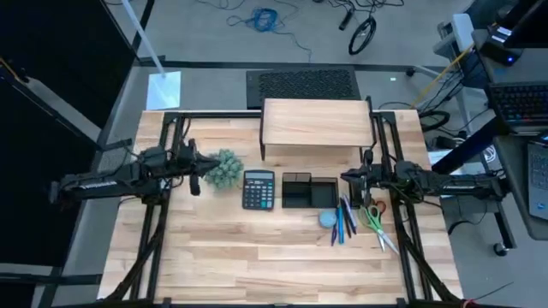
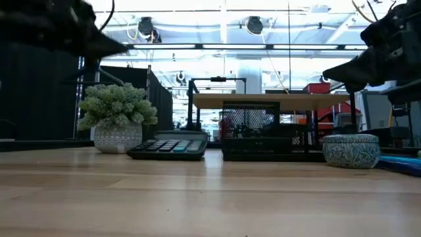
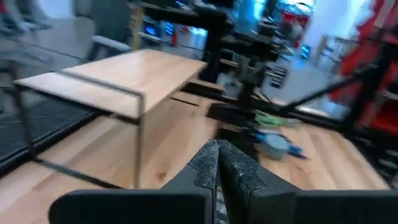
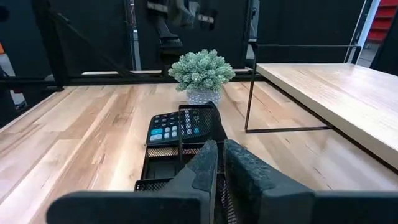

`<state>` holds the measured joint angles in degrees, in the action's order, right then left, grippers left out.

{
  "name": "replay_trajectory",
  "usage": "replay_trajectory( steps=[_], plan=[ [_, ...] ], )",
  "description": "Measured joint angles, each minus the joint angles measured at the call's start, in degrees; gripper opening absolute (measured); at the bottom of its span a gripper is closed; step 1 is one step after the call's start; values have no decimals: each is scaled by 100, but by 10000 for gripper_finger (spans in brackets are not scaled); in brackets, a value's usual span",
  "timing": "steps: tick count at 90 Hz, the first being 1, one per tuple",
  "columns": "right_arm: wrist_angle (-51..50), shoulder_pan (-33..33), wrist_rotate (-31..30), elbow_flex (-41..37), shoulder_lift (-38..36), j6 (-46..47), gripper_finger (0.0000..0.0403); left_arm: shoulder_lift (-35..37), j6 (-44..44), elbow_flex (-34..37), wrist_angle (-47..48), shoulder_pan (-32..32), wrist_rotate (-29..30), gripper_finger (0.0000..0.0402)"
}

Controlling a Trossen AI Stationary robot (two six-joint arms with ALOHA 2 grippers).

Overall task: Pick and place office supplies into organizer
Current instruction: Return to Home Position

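Note:
The black mesh organizer (image 1: pixel 310 192) stands mid-table, under my right gripper (image 4: pixel 217 163) in its wrist view (image 4: pixel 180 155). Several blue and dark pens (image 1: pixel 342 221) lie on the table at its near right. Beside them sit the round blue-grey disc (image 1: pixel 328 218) and the scissors (image 1: pixel 377 222), with their red and green handles. My right gripper (image 1: pixel 349 178) hovers shut just right of the organizer and touches nothing. At the left, my left gripper (image 1: pixel 199 171) hangs shut above the table beside the plant, holding nothing.
A black calculator (image 1: pixel 259 189) lies left of the organizer, and a fuzzy green plant (image 1: pixel 224 168) stands farther left. A wooden shelf riser (image 1: pixel 315 127) stands at the far edge. The near half of the table (image 1: pixel 257 265) is bare wood.

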<state>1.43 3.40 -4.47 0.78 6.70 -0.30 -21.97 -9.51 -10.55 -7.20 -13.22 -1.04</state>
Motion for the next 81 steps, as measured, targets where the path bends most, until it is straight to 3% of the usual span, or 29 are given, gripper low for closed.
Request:
replay_trajectory(
  steps=[16, 32, 46, 66, 81],
  plan=[
    [2, 0, 2, 0, 0, 0, 15, 3, 486, 611, -544, 236, -235, 0],
    [1, 0, 1, 0, 0, 1, 15, 34, 987, 691, -612, 417, -348, 0],
    [2, -1, 1, 0, 0, 2, 15, 293, 1085, 750, -178, 473, -306, 0],
    [4, -2, 0, 2, 1, 4, 15, 995, 1149, 1010, 424, 471, 296, 0],
    [4, -2, 1, 2, 2, 4, 15, 1358, 1155, 1010, 650, 547, -45, 0]
  ],
)
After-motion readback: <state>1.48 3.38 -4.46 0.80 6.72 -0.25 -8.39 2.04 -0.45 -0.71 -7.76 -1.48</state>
